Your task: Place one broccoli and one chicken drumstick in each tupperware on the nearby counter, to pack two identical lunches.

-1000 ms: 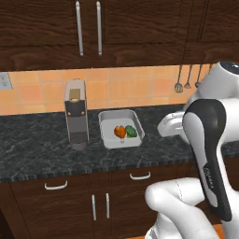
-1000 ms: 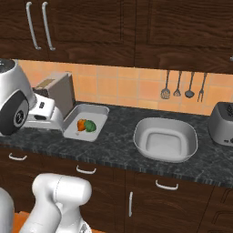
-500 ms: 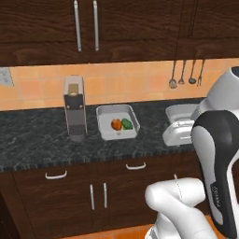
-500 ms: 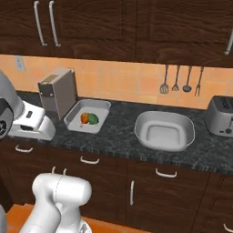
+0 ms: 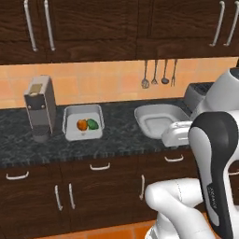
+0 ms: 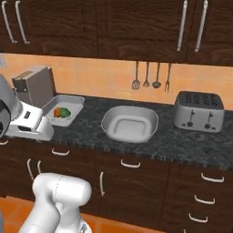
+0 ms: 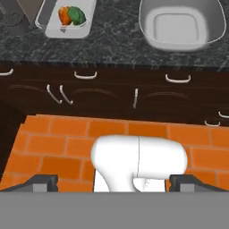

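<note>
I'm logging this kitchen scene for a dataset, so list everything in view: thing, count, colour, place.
squarish tupperware: 1, light grey, on the counter beside the tall appliance
chicken drumstick: 1, orange, inside the squarish tupperware
broccoli: 1, green, inside the squarish tupperware, next to the drumstick
wide tupperware: 1, light grey, holds no food, mid-counter
counter: 1, dark speckled, over brown cabinets
toaster: 1, silver, right end of the counter
tall appliance: 1, grey, left of the squarish tupperware
hanging utensils: 4, dark, on the orange tiled wall
floor: orange brick tiles
end effector: 1, dark tips spread open, held over the floor
</note>
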